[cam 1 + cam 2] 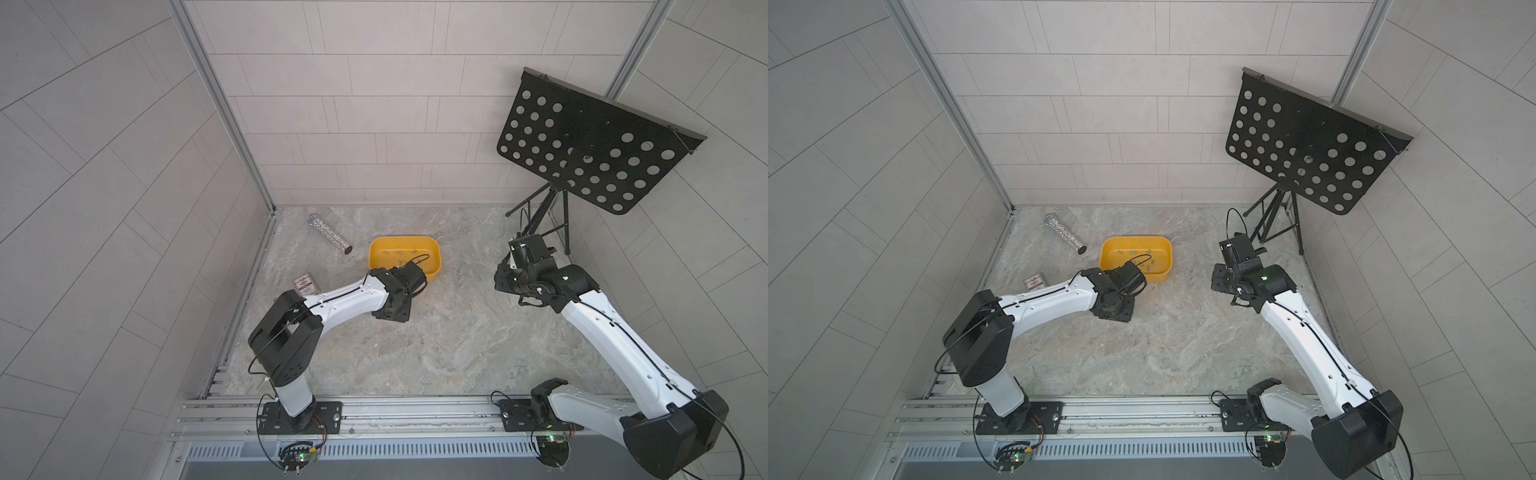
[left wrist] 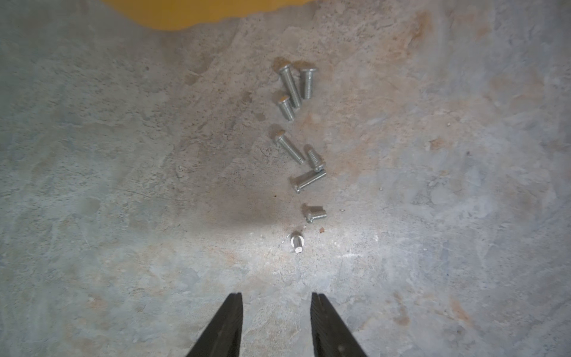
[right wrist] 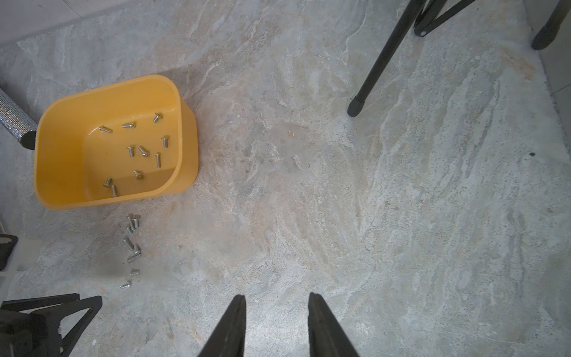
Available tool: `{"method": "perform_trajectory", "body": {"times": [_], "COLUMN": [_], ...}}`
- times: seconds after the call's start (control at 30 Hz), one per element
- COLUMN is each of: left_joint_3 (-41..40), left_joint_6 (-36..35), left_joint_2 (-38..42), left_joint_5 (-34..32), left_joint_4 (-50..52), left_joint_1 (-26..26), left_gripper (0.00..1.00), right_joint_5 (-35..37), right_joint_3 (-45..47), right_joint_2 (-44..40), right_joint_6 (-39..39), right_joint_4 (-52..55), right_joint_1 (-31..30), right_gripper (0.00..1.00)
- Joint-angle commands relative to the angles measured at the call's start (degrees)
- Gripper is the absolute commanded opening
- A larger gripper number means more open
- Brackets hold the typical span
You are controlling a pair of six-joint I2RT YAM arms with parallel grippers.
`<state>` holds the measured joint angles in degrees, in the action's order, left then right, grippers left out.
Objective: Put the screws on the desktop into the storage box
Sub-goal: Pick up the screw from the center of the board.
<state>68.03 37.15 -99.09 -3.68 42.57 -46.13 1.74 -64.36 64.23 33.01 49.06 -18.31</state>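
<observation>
Several small silver screws (image 2: 290, 148) lie in a loose line on the marble desktop (image 2: 123, 185), running from the yellow storage box (image 2: 185, 12) toward my left gripper (image 2: 277, 296). That gripper hovers low over the desktop, open, with nothing between its fingers. The nearest screw (image 2: 297, 244) lies a short way beyond the tips. The right wrist view shows the same line of screws (image 3: 131, 247) beside the storage box (image 3: 61, 139), and several more screws (image 3: 142, 151) inside it. My right gripper (image 3: 278, 296) is open and empty, well off to the box's right.
A glittery silver tube (image 1: 330, 235) lies at the back left, and a small card (image 1: 304, 284) rests by the left arm. A black perforated music stand (image 1: 590, 141) rises at the back right, its legs (image 3: 380, 61) standing on the desktop beyond the right gripper.
</observation>
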Motion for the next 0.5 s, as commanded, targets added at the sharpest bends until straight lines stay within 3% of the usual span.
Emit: {"method": "perform_trajectory", "body": {"times": [0.0, 0.47], "left_joint_3": [1.3, 2.6], "left_joint_6": [0.7, 0.0], "left_joint_2": [-0.9, -6.4], "left_joint_5": [0.1, 1.3], "left_joint_4": [-0.6, -2.3], "left_joint_1": [-0.3, -0.3], "left_gripper": [0.43, 0.4], "right_joint_5": [0.2, -0.1], "right_joint_3": [0.2, 0.4], "right_joint_2": [-0.5, -0.1], "right_joint_6": [-0.5, -0.8], "right_joint_4": [-0.1, -0.3], "right_joint_1": [0.1, 0.1], "right_gripper": [0.38, 0.39]}}
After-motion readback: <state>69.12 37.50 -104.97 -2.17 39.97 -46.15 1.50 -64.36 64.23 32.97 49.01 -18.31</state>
